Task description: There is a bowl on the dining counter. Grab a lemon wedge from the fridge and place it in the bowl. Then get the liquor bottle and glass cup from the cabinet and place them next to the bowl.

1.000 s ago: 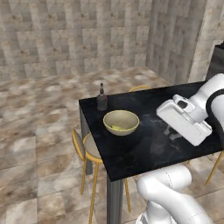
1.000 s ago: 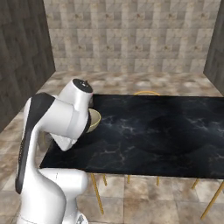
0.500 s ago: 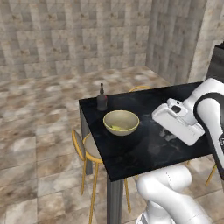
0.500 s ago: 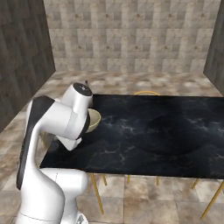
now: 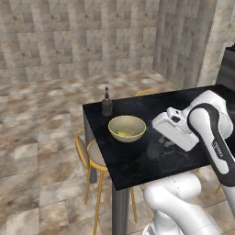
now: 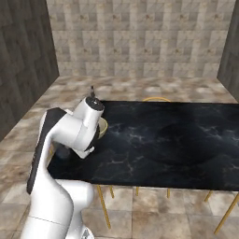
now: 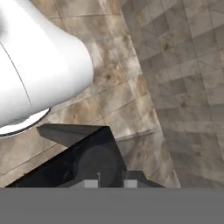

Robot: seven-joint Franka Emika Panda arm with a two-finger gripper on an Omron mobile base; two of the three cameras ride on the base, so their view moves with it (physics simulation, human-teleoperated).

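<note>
The pale yellow-beige bowl (image 5: 127,128) sits on the black dining counter (image 5: 137,161) with the small lemon wedge (image 5: 120,134) inside it. Just behind the bowl, near the counter's far corner, stands the dark liquor bottle (image 5: 107,104). My gripper (image 5: 161,143) hangs low over the counter to the right of the bowl, shut on the see-through glass cup (image 5: 157,148). The hand view has the cup (image 7: 98,165) as a dark grey round shape between the fingertips (image 7: 90,183). From the right base view my arm hides most of the bowl, leaving its rim (image 6: 102,125) showing.
A yellow-legged stool (image 5: 94,153) stands at the counter's left side and another (image 6: 156,99) at its far side. The counter's edge (image 5: 114,183) lies close to the left of the bowl. Stone floor and walls surround the counter.
My hand has carried the glass cup leftward across the counter toward the bowl and a little lower. Bowl and bottle have stayed put.
</note>
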